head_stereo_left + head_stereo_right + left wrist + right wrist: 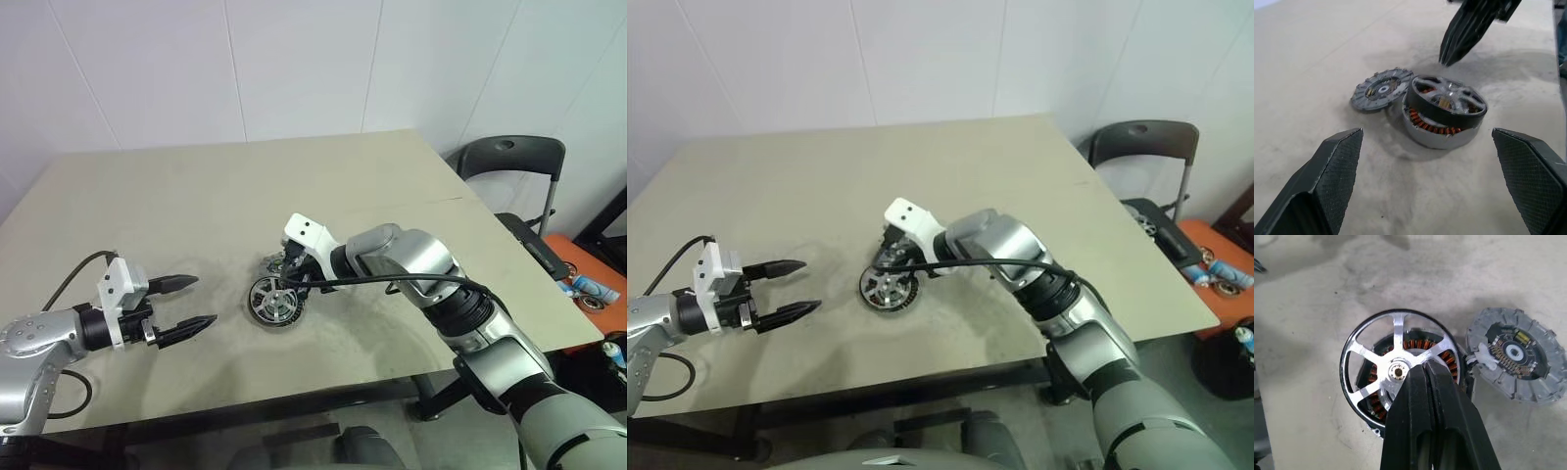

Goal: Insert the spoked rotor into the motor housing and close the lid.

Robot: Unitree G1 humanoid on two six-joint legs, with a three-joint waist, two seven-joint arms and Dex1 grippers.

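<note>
At the tabletop's centre, my clenched right hand hovers over the spoked rotor, perched crooked atop the motor housing, lid at its twelve o'clock, left hand released; next, I judge, press it level.

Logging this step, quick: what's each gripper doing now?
Left gripper: open, holding nothing.
Right gripper: shut, empty, above the spoked rotor.
</note>
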